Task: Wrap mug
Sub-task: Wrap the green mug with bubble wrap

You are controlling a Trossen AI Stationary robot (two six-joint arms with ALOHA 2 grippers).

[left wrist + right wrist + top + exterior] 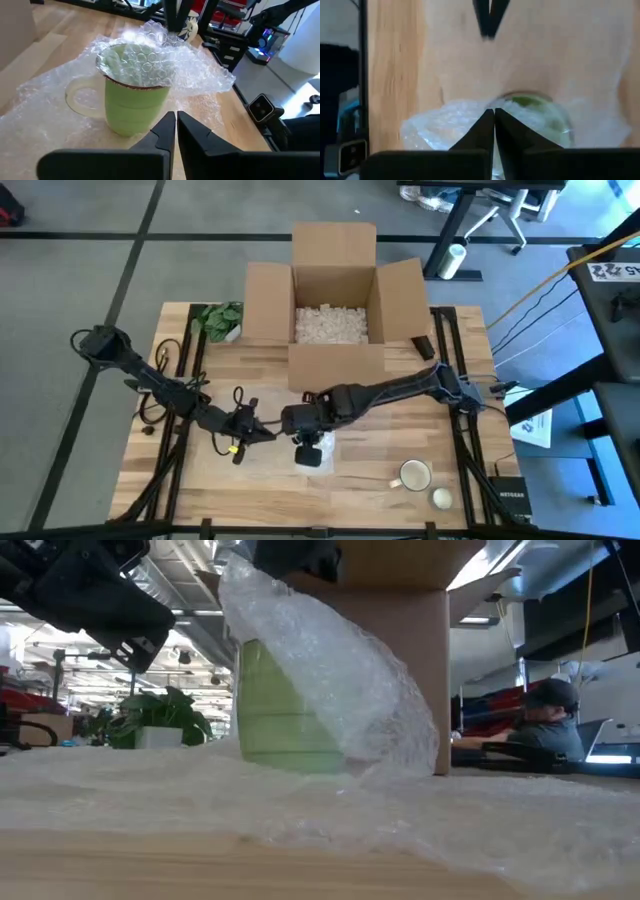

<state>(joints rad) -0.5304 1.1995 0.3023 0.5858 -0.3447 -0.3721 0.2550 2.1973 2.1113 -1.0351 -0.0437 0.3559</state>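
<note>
Green mug (134,107) stands upright on a sheet of bubble wrap (45,115) spread over the wooden surface (200,480), a little toward the near edge from the middle and in front of the open cardboard box (333,305). One flap of the wrap is drawn up over the mug's mouth and hangs down its far side, so the rim and the inside show only through the bubbles; the mug's handle (82,97) sticks out uncovered. The right gripper (494,116) hangs directly over the mug, its fingers (481,127) pressed together, and they seem to be nipping the lifted fold of wrap at the rim, though the fold between them cannot be seen clearly. The left gripper (176,122) sits low just beside the mug, apart from it, pointing at its side, with its fingers (165,131) pressed together and holding nothing. In the high view both arms meet near the middle of the surface, the left one reaching in from the left edge and the right one from the right. A cream mug (414,475) and a small round object (441,498) sit near the right front corner, well apart from the wrap. A potted plant (220,320) stands at the box's left side. Packing peanuts (330,325) fill the bottom of the box. In the low view a person (545,725) in a cap sits in the room behind.
</note>
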